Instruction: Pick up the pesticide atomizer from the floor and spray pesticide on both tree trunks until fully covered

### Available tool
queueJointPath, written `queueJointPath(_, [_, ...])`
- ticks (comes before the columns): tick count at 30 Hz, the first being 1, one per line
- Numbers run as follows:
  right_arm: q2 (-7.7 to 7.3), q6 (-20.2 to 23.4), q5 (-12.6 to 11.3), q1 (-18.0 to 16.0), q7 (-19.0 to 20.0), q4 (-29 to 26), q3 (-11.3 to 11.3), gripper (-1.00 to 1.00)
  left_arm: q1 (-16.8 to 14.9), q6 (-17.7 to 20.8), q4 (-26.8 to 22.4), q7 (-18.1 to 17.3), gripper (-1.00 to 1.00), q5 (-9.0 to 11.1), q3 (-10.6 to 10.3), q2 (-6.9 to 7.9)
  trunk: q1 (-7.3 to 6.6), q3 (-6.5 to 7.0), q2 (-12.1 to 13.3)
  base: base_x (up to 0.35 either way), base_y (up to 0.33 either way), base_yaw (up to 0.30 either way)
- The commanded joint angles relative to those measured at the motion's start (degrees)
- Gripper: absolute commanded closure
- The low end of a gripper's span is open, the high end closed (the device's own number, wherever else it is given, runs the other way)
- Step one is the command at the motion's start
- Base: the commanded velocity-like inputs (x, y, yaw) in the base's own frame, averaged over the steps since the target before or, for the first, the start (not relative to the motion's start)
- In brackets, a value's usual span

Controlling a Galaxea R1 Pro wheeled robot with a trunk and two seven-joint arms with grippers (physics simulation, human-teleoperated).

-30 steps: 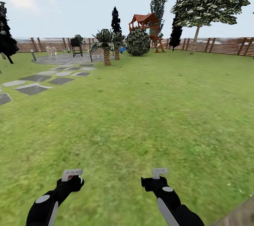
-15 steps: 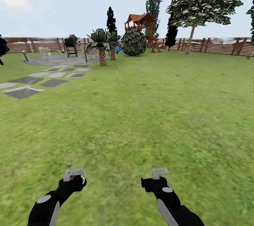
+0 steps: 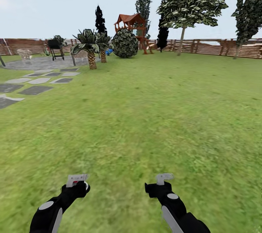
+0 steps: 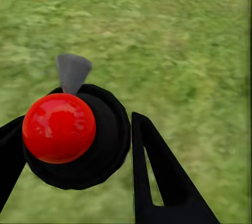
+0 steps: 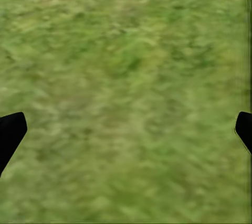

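Grass lawn (image 3: 145, 116) stretching from the robot to the far fence; wooden slat fence (image 3: 211, 47) running along the lawn's far edge; trees (image 3: 191, 0) standing tall at the far edge w/ dark leaves, a second one (image 3: 249, 11) rising at the far right corner; tree trunk (image 3: 181, 42) looking thin at this range, bark not readable; playhouse (image 3: 129, 23) sitting far centre-left, round bush (image 3: 124, 43) in front of it, palms (image 3: 89, 45) just beside; grey paving stones (image 3: 34, 85) lying along the lawn's left edge; left gripper (image 3: 77, 179) hanging low over grass, fingers spread around a black round object w/ a red ball (image 4: 59, 128); whether it is gripped, cannot tell; right gripper (image 3: 164, 177) hanging low over grass, jaws wide apart, holding nothing.
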Motion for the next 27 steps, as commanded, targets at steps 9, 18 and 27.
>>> queueJointPath(9, [-0.17, 0.1, -0.6, 1.3, -0.6, -1.7, 0.1, -1.00, 0.1, 0.2, 0.1, -0.4, 1.00, -0.7, -1.3, -0.16, 0.03, -0.06, 0.0, 0.334, 0.000, -0.202])
queueJointPath(18, [-0.18, 0.2, -0.6, 2.0, -0.6, -3.5, 0.1, -1.00, 0.1, 0.2, 0.2, -0.4, 1.00, 0.9, -1.8, -0.17, 0.03, -0.06, 0.0, 0.334, 0.000, -0.034])
queueJointPath(27, [-0.17, 0.2, -0.6, 2.5, -0.6, -3.9, 0.2, -1.00, 0.2, 0.0, 0.2, -0.4, 1.00, 1.2, -1.8, -0.17, 0.03, -0.06, 0.0, 0.334, 0.000, 0.062])
